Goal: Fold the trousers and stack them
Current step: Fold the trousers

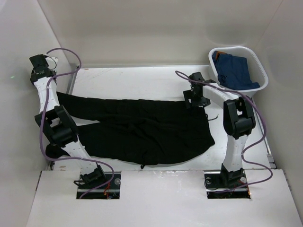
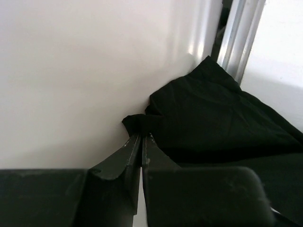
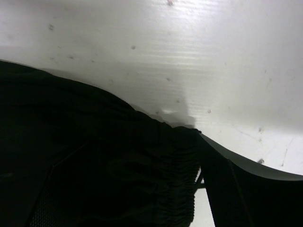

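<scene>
The left gripper (image 2: 142, 138) pinches a hem corner of the soft black trousers (image 2: 213, 118). The right gripper (image 1: 196, 99) at the waistband (image 3: 182, 165) is open, not gripping.

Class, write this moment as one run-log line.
left hand: shut on trousers | right hand: open at waistband | fold: not started

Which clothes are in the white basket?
The blue garment, bunched inside the basket at the far right. The black trousers lie spread on the table instead.
</scene>
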You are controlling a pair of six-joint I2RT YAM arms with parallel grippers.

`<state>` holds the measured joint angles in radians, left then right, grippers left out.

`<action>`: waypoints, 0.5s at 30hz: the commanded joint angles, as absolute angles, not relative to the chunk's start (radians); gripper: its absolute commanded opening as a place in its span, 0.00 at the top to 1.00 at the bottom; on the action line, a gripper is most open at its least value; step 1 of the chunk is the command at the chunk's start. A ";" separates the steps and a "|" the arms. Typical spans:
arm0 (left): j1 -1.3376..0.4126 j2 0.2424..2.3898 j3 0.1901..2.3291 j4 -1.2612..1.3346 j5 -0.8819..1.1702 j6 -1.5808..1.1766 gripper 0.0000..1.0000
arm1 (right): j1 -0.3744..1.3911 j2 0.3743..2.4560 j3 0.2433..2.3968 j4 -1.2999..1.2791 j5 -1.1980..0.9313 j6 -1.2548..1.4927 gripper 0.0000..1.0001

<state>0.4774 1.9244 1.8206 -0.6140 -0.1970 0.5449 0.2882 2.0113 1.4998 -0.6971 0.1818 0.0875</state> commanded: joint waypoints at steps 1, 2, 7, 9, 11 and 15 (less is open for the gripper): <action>0.496 1.845 1.822 -0.561 -0.202 0.554 0.98 | 0.272 2.011 1.531 -0.824 0.172 0.110 0.10; 0.499 1.845 1.822 -0.558 -0.202 0.554 0.98 | 0.265 2.011 1.519 -0.834 0.173 0.115 0.10; 0.502 1.844 1.821 -0.552 -0.201 0.548 0.98 | 0.245 2.049 1.564 -0.885 0.143 0.129 0.38; 0.502 1.838 1.819 -0.552 -0.195 0.546 0.98 | 0.243 2.056 1.574 -0.891 0.140 0.127 0.71; 0.502 1.827 1.813 -0.552 -0.189 0.545 0.98 | 0.240 2.042 1.556 -0.878 0.135 0.132 0.95; 0.507 1.802 1.787 -0.552 -0.176 0.543 0.98 | 0.232 1.961 1.471 -0.799 0.155 0.149 1.00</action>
<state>0.4927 1.8984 1.8069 -0.5987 -0.1841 0.5457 0.2432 2.0335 1.5150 -0.8299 0.1413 0.1322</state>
